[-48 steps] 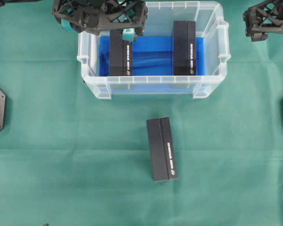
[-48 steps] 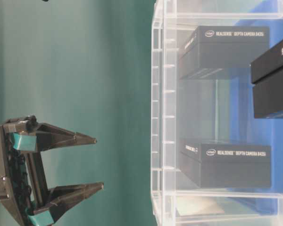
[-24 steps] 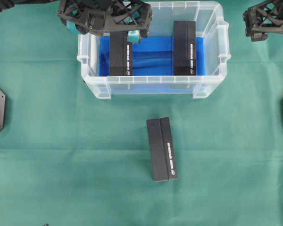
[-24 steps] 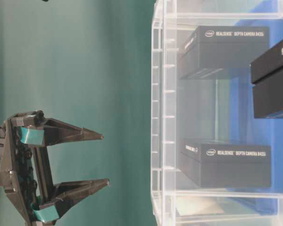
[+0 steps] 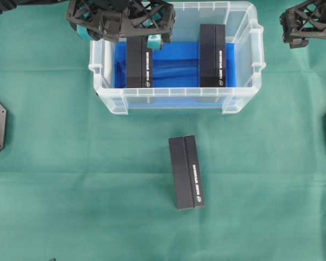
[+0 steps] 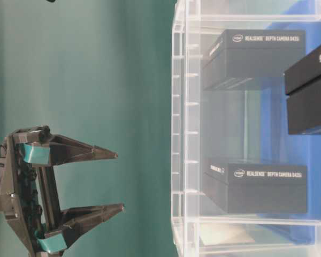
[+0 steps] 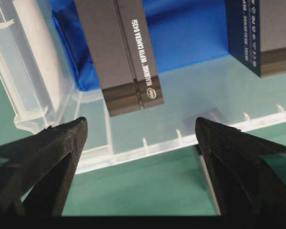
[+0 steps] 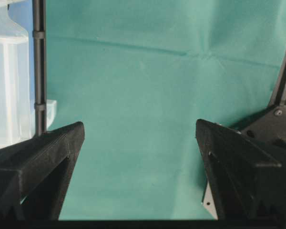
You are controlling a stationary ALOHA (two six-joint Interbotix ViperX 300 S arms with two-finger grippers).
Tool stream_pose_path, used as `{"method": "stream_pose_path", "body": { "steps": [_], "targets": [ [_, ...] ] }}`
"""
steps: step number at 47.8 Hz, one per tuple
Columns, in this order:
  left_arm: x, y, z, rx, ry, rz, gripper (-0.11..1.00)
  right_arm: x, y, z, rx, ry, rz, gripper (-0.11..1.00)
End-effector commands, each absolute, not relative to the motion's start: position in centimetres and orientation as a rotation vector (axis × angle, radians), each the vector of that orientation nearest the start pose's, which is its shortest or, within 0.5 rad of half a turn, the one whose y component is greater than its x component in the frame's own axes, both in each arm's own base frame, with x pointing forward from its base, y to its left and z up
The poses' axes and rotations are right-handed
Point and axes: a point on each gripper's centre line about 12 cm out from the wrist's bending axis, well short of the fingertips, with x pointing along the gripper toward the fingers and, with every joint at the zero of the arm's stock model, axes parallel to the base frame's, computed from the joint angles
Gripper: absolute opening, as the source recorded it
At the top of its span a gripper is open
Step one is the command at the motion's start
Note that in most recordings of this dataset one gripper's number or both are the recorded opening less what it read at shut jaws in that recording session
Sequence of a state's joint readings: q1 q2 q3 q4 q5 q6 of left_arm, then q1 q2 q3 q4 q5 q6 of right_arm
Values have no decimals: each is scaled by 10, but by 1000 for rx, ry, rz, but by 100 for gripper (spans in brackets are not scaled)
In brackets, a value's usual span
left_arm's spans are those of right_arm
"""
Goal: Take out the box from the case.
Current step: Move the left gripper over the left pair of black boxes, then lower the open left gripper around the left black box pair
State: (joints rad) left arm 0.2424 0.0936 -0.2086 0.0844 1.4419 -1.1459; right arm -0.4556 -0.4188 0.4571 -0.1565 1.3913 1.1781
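Note:
The case (image 5: 176,92) is a clear bin with a blue lining, standing at the top middle of the green cloth. Two black boxes lie inside it, one on the left (image 5: 139,62) and one on the right (image 5: 212,54). My left gripper (image 5: 122,27) hangs open above the case's back-left corner and holds nothing. In the left wrist view it (image 7: 140,121) frames the case's near wall (image 7: 181,140), with the left box (image 7: 124,57) beyond. The table-level view shows its jaws (image 6: 120,181) spread wide, apart from the case (image 6: 184,134). My right gripper (image 5: 304,27) is open at the top right, outside the case.
A third black box (image 5: 186,172) lies on the cloth in front of the case. The right wrist view shows my open right gripper (image 8: 139,124) over bare green cloth, with a corner of the case (image 8: 9,86) at the left. Arm bases sit at both side edges.
The left gripper shifted a little to the right and toward the case early in the second, then held still. The boxes and the right gripper have not moved.

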Motion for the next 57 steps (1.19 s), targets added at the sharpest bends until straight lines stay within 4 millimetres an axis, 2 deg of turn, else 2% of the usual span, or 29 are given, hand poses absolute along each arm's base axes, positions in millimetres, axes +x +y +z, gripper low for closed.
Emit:
{"method": "stream_pose_path", "body": {
  "steps": [1,57],
  "targets": [
    [399,107,354,-1053,990,981,98,214,-127,305,1123,965,-1275,92],
    [401,107,348,-1052,1001,988,98,216,-126,305,1121,960,-1267,92]
  ]
}}
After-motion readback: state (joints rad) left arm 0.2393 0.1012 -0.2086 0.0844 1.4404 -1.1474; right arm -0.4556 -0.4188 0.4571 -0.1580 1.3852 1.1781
